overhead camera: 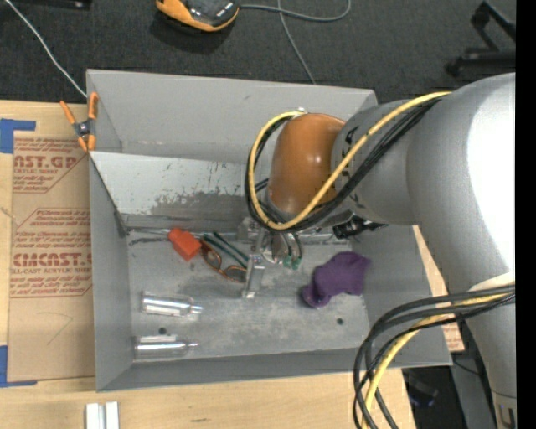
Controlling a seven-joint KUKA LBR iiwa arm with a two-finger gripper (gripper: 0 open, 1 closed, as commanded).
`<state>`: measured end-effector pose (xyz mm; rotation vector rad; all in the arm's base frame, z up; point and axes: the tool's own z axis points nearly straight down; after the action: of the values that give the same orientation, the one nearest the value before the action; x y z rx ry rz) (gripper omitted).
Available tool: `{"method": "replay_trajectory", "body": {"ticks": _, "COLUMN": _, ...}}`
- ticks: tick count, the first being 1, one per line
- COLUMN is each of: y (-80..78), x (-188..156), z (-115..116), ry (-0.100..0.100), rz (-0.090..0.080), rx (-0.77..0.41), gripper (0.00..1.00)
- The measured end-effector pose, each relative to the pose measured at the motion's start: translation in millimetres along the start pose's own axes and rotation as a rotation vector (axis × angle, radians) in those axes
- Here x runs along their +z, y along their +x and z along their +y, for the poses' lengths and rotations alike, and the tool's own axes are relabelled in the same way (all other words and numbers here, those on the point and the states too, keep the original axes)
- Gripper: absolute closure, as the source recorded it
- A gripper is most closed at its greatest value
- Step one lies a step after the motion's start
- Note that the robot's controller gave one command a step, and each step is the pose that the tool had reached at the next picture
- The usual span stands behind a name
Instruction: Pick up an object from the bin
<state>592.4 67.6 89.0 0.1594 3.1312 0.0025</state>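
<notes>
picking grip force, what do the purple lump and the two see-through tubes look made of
Purple lump: probably soft matte cloth or foam, judging by its crumpled folds. Upper tube and lower tube: glossy clear plastic or glass, going by their bright glints.

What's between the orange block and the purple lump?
In the camera view, a dark wiry tangle and the gripper sit between the orange block and the purple lump.

Dark carpet [377, 50] covers the floor, crossed by thin white cables [292, 43]. An orange-and-black device [197, 10] lies at the top edge (partly cut off), and black chair legs [494, 38] reach in from the corner. A pale wooden tabletop [251, 395] spans the foreground.
</notes>
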Motion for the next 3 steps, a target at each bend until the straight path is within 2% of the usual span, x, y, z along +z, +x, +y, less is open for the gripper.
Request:
{"method": "replay_trajectory", "body": {"ticks": 1, "y": 38.5, "x": 5.4, "z": 43.0, "ry": -0.004, "rz": 0.015, "rx": -0.567, "gripper": 1.00}}
{"method": "replay_trajectory", "body": {"ticks": 2, "y": 38.4, "x": 5.4, "z": 43.0, "ry": -0.004, "rz": 0.015, "rx": -0.567, "gripper": 0.00}}
{"method": "replay_trajectory", "body": {"ticks": 3, "y": 38.4, "x": 5.4, "z": 42.9, "ry": -0.004, "rz": 0.015, "rx": -0.567, "gripper": 1.00}}
